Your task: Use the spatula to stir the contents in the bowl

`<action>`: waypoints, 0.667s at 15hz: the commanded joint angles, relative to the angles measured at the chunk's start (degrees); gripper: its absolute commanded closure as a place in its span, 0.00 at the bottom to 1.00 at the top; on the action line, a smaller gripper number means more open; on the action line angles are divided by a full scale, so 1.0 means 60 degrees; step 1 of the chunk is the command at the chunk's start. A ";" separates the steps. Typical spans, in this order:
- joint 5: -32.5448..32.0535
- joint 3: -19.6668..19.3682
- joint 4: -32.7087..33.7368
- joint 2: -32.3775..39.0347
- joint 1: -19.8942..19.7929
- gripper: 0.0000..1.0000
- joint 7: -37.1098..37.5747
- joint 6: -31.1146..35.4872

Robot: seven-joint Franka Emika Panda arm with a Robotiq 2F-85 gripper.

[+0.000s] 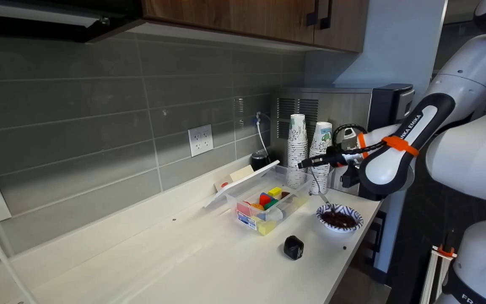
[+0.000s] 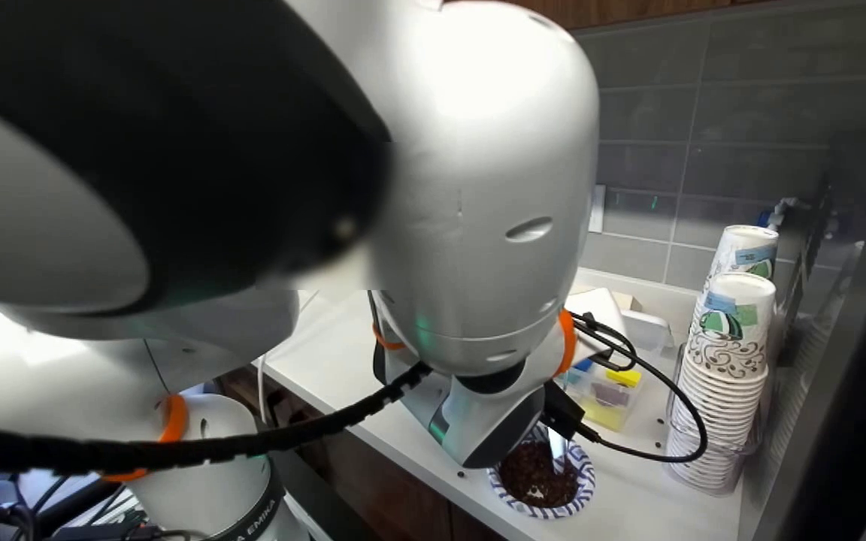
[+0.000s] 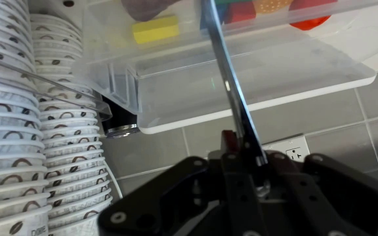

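Note:
The bowl (image 1: 355,211) is a small round bowl with a blue and white patterned rim. It stands near the counter's edge and holds dark brown contents (image 1: 336,220). It also shows in an exterior view (image 2: 580,502), partly behind the arm. The metal spatula (image 1: 319,191) slants down from my gripper (image 1: 303,164), its lower end in the contents near the rim. In the wrist view, my gripper (image 3: 253,160) is shut on the dark handle of the spatula (image 3: 227,73). There the shaft runs up out of frame and the bowl is out of view.
A clear tub (image 1: 246,220) of colored pieces stands beside the bowl, its white-edged lid (image 1: 243,182) tilted open. Stacked paper cups (image 1: 297,152) stand close to the gripper, in front of a metal machine (image 1: 348,99). A black object (image 1: 293,248) lies on the counter. A cabinet (image 1: 243,19) hangs above.

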 commanded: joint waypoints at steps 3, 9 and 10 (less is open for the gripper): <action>-0.0139 -0.2302 -0.0064 -0.1560 0.2367 0.99 0.0852 0.1133; -0.0409 -0.4522 -0.0008 -0.2395 0.5081 0.99 0.2559 0.0739; -0.0394 -0.4842 -0.0011 -0.2465 0.5506 0.99 0.2820 0.0762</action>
